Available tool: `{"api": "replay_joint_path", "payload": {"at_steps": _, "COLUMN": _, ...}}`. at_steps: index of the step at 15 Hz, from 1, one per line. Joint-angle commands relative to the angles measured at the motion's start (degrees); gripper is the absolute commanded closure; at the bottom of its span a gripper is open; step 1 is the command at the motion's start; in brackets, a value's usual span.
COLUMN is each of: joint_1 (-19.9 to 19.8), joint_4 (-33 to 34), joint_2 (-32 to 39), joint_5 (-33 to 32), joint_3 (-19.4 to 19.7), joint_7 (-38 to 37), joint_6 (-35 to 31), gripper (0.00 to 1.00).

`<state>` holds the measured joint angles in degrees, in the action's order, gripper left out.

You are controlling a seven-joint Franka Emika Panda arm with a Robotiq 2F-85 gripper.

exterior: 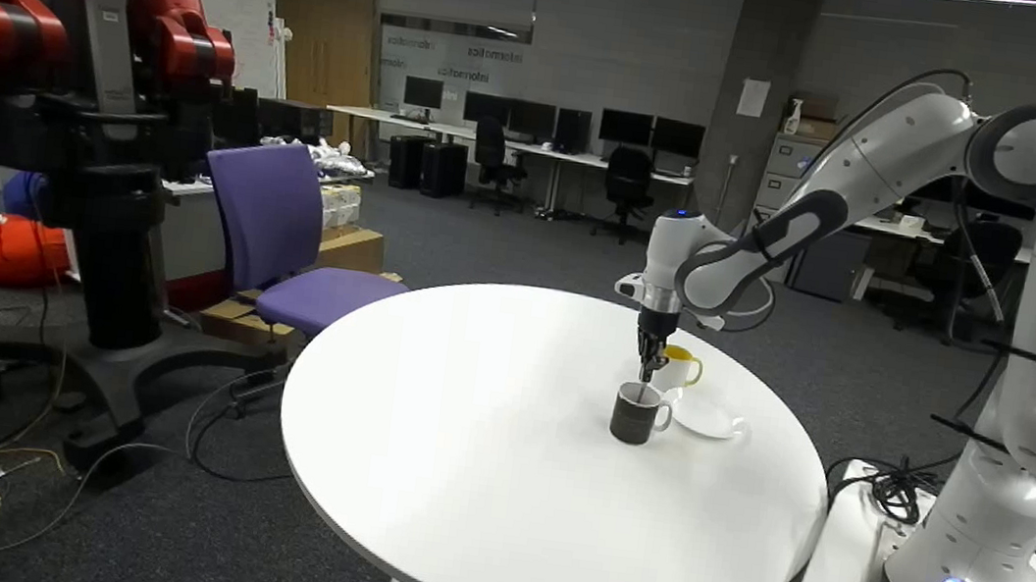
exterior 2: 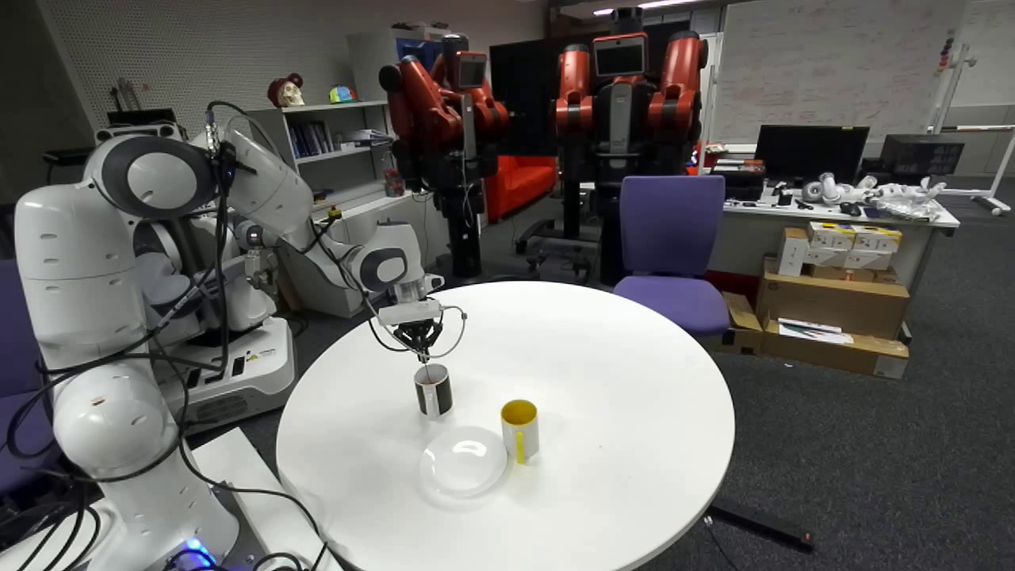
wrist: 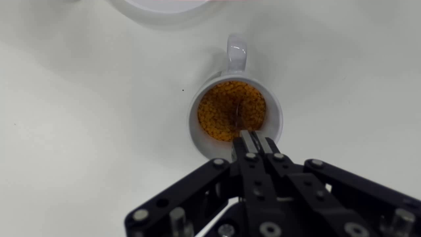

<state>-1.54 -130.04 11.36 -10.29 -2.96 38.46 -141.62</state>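
My gripper [wrist: 252,134] is shut on the thin handle of a metal spoon [wrist: 237,110], which also shows faintly in both exterior views [exterior: 643,392] [exterior 2: 428,372]. The spoon points down into a dark mug with a white handle [exterior: 631,422] [exterior 2: 445,394]. In the wrist view the mug's white inside [wrist: 207,144] holds orange grains [wrist: 213,115], and the spoon's lower end is among them. The fingertips are just above the mug's opening. A white mug with a yellow inside and handle [exterior: 675,368] [exterior 2: 512,434] stands nearby, upright.
A white plate [exterior: 705,417] [exterior 2: 464,464] lies beside both mugs; its edge shows in the wrist view [wrist: 167,6]. All stand on a round white table [exterior: 457,462] [exterior 2: 618,500]. A purple chair [exterior: 266,211] [exterior 2: 672,238] stands at the table's edge. A red robot [exterior: 180,22] stands behind it.
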Motion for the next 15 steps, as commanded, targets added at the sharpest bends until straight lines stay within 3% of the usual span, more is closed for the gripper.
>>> {"api": "replay_joint_path", "payload": {"at_steps": 1, "joint_1": -0.5, "joint_4": -0.3, "joint_2": -0.9, "joint_5": -2.4, "joint_3": 1.2, "joint_7": 0.3, "joint_6": 0.6, "gripper": 0.99}}
{"api": "replay_joint_path", "payload": {"at_steps": 11, "joint_1": -0.4, "joint_4": -0.9, "joint_2": -0.8, "joint_5": 0.9, "joint_3": 0.2, "joint_7": 2.0, "joint_6": 1.3, "gripper": 0.99}}
{"api": "replay_joint_path", "payload": {"at_steps": 15, "joint_1": -0.3, "joint_4": 0.5, "joint_2": 0.0, "joint_5": -0.7, "joint_3": 0.5, "joint_7": 0.6, "joint_6": 1.0, "gripper": 0.99}}
